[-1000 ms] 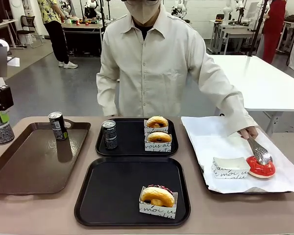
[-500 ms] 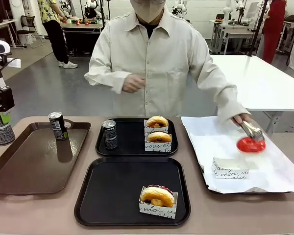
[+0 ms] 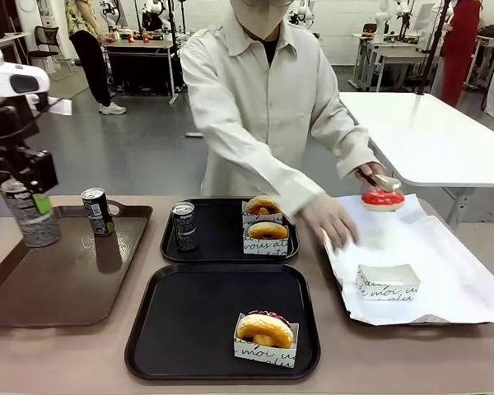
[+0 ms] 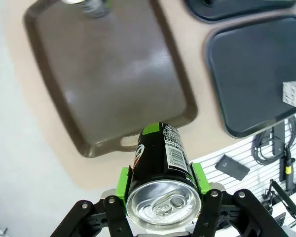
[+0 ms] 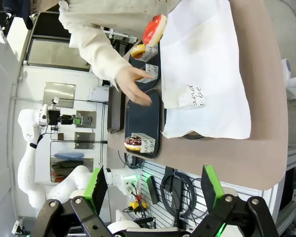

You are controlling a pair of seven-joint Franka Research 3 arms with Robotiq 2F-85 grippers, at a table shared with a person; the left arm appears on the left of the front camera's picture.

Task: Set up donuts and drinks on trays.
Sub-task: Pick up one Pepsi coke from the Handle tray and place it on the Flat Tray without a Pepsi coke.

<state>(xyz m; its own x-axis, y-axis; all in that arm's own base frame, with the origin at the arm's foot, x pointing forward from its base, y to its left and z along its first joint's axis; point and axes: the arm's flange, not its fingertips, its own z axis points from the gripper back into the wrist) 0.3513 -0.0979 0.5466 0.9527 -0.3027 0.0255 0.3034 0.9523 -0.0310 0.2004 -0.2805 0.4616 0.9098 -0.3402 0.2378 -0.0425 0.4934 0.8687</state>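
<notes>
Front view — left end effector [image 3: 26, 199] holds a can [image 3: 34, 225] aloft.

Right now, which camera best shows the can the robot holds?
Left wrist view: the can sits close, held in the left tool, top and label plain. Front view shows it small at the left edge; right wrist view, too far to tell.

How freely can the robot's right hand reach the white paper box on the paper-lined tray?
Probably yes: the right hand is open, the white paper box stands alone; the person's hand hovers nearby.
</notes>
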